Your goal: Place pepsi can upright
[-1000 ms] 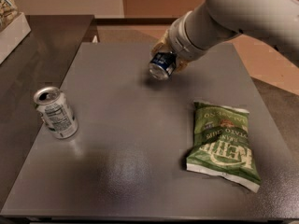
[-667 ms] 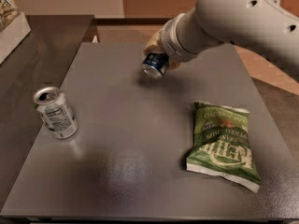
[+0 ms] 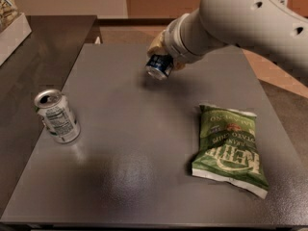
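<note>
One axis matters: pepsi can (image 3: pixel 159 66) is clamped in the gripper (image 3: pixel 165 57) fingers over the far-middle worktop (image 3: pixel 144 177), long axis tipped with a silver end pointing down toward the camera, so it needs rotating to vertical before set-down.

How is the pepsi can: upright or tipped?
Tipped: the pepsi can shows its silver end, held by the gripper over the table, far half.

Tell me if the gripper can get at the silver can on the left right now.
Probably not yet: the gripper, over the far part of the table, holds the pepsi can. Nothing stands between it and the silver can.
</note>
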Controlling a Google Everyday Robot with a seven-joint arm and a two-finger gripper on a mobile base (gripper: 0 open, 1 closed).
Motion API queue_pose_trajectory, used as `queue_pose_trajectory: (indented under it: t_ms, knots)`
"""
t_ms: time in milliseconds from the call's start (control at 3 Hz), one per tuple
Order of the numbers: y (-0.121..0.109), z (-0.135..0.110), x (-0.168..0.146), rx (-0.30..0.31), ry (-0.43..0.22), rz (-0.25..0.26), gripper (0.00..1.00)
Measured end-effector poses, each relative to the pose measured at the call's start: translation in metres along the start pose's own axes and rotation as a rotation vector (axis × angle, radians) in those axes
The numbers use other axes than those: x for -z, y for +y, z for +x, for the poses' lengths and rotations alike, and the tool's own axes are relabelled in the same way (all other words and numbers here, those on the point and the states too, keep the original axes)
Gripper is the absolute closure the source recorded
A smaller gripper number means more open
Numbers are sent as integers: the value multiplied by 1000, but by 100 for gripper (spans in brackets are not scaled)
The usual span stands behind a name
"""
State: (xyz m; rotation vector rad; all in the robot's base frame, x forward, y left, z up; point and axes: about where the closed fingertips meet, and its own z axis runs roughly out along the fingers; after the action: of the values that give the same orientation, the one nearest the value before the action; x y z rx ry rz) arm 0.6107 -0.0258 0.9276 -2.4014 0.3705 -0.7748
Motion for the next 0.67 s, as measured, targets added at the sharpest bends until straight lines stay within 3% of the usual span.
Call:
queue_pose_trajectory:
  t_ms: [333, 667]
  knots:
    - [-9, -1, -1, 125, 21, -10, 100]
    - [-18, 1, -4, 297, 48, 12, 100]
